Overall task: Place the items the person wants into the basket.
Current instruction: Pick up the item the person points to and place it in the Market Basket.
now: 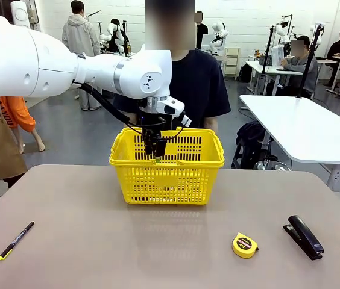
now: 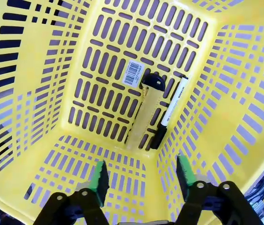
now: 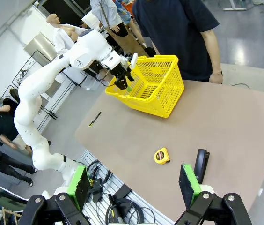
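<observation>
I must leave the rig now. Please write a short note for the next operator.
Left gripper: jaws open, empty, over the basket.
Right gripper: jaws open, empty, high above the table.
Done: knife and marker lie in the basket, side by side.
Left: the pen, on the table at the robot's left.
Probably leave the tape measure and stapler alone.

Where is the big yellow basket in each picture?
Front view: basket at the far middle of the table, before the person.
Left wrist view: seen from above, inside; utility knife and marker lie on its floor.
Right wrist view: upper middle, on the table.
Shared landmark: the left gripper over the basket.
</observation>
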### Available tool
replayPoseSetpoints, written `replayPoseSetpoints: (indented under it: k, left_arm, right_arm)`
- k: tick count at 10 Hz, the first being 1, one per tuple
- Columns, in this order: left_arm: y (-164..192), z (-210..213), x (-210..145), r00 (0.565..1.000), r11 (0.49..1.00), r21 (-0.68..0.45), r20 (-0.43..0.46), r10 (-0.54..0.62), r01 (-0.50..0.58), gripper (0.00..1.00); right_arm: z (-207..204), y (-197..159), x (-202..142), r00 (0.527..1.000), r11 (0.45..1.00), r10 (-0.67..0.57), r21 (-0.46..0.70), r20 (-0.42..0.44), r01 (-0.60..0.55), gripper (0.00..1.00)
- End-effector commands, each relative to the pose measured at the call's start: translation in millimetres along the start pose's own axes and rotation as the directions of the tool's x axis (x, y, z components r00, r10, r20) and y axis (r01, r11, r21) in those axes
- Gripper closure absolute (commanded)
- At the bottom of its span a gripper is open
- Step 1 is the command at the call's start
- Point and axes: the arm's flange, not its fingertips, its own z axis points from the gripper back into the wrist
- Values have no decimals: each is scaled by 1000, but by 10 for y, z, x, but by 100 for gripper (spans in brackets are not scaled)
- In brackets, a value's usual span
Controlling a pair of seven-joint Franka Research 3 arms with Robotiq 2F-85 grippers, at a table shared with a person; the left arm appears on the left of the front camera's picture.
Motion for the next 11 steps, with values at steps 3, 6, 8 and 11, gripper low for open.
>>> replayPoseSetpoints:
  k: [3,6,8,11]
  left_arm:
    - [44,86,53,1000,1000,10,-16,-5,5,0]
    - [-2,256,-37,1000,1000,12,21,-21,21,0]
    - [-308,655,-329,997,999,8,64,-33,33,0]
    - [-880,1245,-1219,988,1000,32,154,-7,2,0]
  right_arm:
    - [-1,8,21,1000,1000,16,24,20,-16,0]
    - [-1,8,21,1000,1000,16,24,20,-16,0]
    - [-1,8,21,1000,1000,16,24,20,-16,0]
    - [-1,8,21,1000,1000,16,24,20,-16,0]
